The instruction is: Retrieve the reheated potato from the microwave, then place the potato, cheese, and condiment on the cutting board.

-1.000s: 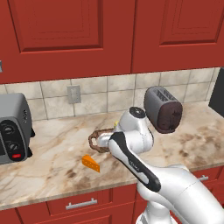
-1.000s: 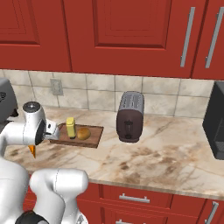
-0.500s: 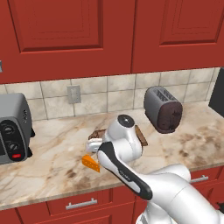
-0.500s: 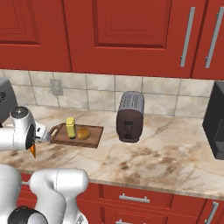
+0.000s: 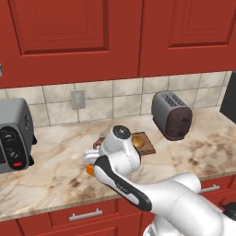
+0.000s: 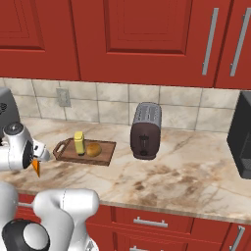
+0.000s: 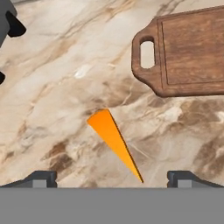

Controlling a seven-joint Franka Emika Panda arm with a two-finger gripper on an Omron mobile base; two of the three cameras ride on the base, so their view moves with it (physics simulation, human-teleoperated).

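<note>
Hand [image 7: 112, 177] spread wide, both fingertips [image 7: 40, 178] well above the marble counter [image 7: 52, 65], nothing between them. The cheese [image 7: 113, 139] lies flat on the counter directly ahead of the hand, its thin point toward the gap between the fingertips, bare counter on every side of it. Beyond the cheese, the cutting board [image 7: 188, 54] sits with its handle end nearest the hand, apart from the wedge. From the right base view, the potato [image 6: 93, 149] and the condiment [image 6: 79, 143] rest on the board beside each other. Toaster [image 6: 145, 130] stands well beyond the board; microwave [image 6: 241, 136] at the far counter end.
</note>
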